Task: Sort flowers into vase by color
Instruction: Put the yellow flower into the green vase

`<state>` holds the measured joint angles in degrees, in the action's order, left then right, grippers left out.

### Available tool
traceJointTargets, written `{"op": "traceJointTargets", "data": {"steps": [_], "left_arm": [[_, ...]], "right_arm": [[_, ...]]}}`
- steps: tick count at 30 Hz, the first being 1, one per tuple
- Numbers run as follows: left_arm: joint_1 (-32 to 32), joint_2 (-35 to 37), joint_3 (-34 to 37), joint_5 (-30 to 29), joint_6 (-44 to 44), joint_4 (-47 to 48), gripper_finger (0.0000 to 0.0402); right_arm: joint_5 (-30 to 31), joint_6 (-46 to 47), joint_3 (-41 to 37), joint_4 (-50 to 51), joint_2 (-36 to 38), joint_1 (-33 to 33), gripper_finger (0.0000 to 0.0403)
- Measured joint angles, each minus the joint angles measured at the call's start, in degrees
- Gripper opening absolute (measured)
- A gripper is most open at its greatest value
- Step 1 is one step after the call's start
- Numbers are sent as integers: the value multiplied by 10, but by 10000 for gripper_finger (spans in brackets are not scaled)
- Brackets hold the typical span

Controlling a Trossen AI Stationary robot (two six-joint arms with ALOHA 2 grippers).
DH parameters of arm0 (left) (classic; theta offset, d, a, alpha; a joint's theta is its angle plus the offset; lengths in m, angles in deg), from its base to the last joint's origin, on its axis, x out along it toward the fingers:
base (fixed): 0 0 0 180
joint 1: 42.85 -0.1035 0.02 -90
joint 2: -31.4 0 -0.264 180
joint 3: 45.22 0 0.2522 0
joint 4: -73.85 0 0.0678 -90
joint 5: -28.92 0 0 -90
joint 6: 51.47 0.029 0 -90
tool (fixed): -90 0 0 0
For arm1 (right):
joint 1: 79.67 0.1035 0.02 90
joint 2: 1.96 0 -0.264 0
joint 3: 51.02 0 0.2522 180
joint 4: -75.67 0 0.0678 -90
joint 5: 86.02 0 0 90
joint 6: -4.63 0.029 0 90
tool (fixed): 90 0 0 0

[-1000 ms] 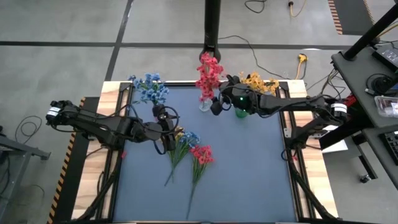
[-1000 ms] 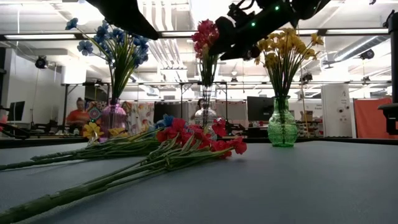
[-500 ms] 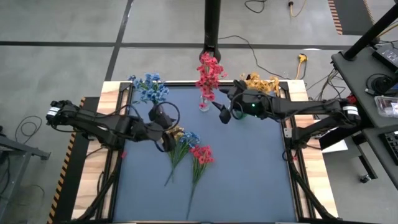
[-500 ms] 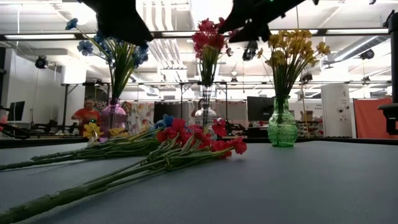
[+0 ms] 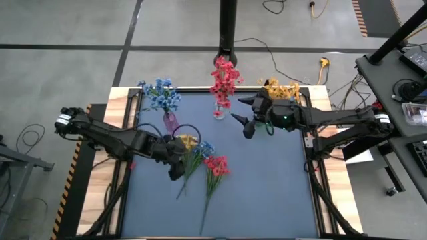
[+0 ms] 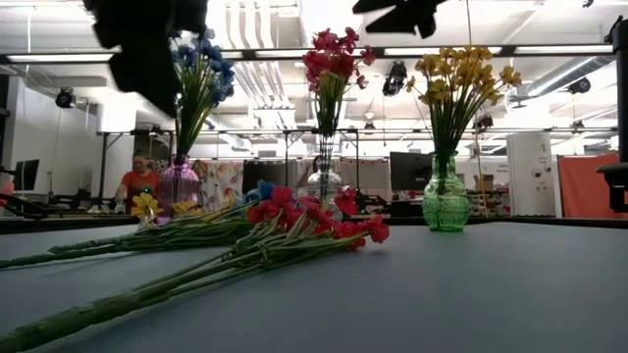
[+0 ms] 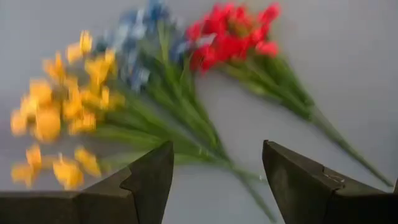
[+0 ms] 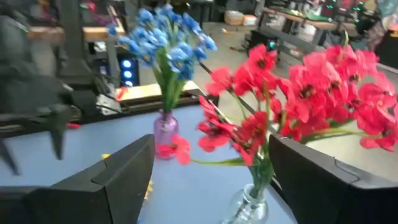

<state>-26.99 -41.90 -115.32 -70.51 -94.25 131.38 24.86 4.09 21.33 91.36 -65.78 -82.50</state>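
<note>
Three loose flowers lie side by side mid-table: a yellow sprig (image 5: 187, 141), a blue one (image 5: 203, 148) and a red one (image 5: 217, 165), stems pointing toward the near edge. My left gripper (image 5: 176, 172) hovers open over their stems (image 7: 205, 146), fingers tilted down, touching nothing. My right gripper (image 5: 244, 127) is open in the air, right of the clear vase (image 5: 219, 112), which holds red flowers (image 8: 323, 93). A purple vase (image 6: 179, 184) holds blue flowers (image 5: 160, 93). A green vase (image 6: 444, 201) holds yellow flowers (image 5: 280, 88).
The three vases stand in a row along the table's far edge. The blue mat (image 5: 267, 193) is bare on its near right half. Wooden side rails (image 5: 97, 193) flank the mat. A person (image 6: 137, 181) shows in the room beyond the table.
My left gripper has sunk toward the loose flowers and shifted a little toward the near edge, rolling and tipping its fingers downward. My right gripper has drawn back from the red flowers in the clear vase, toward the table's right edge and upward.
</note>
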Motion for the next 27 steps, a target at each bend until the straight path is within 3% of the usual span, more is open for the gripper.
{"op": "traceJointTargets", "data": {"steps": [7, 15, 27], "left_arm": [[12, -45, 0, 104, -159, 96, 228], [57, -128, 0, 100, -260, 107, 228], [74, -209, 0, 48, -275, -7, 228]], "right_arm": [[-1, 12, 0, 14, 42, 73, 304], [1, 11, 0, 23, 48, 148, 304], [2, 37, 0, 72, 57, 191, 304]]}}
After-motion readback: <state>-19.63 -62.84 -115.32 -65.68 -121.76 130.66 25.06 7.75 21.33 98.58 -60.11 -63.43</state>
